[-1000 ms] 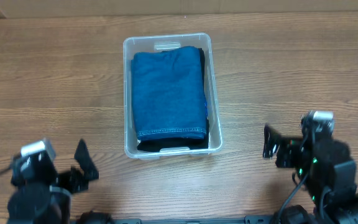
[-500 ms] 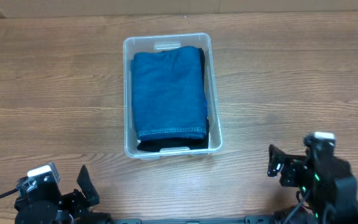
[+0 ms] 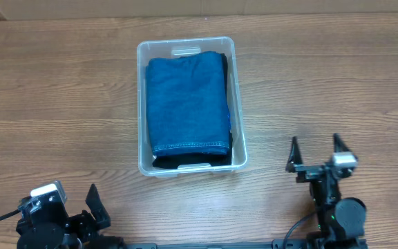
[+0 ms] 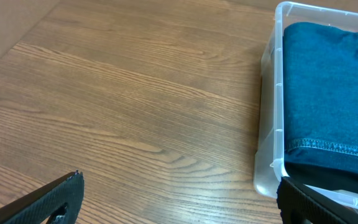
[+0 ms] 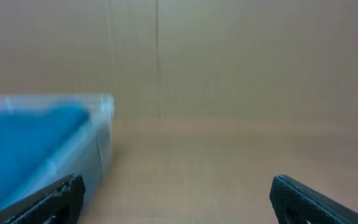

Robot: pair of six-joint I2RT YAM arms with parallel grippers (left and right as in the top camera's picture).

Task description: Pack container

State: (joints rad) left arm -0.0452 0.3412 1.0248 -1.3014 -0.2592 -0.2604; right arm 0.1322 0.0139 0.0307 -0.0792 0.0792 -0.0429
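**Container (image 3: pixel 141 104) packed; both pincers open and empty.**

The clear container stands at the centre of the worktop (image 3: pixel 61 90), with its long axis running from 12 to 6 o'clock. A folded blue denim cloth (image 3: pixel 187 97) fills most of it, stitched hem toward 6 o'clock. A black garment (image 3: pixel 185 163) shows beneath the cloth along the 6 o'clock edge. The left pincer (image 4: pixel 179 190) sits at 7 o'clock from the container, near the worktop's edge, jaws spread wide and gripping nothing. In its wrist view the container's near corner lies at 3 o'clock. The right pincer (image 3: pixel 315 146) sits at 4 o'clock from the container, well apart from it, jaws spread and empty, fingertips pointing to 12 o'clock. Its wrist view is blurred, with the container at 9 o'clock.
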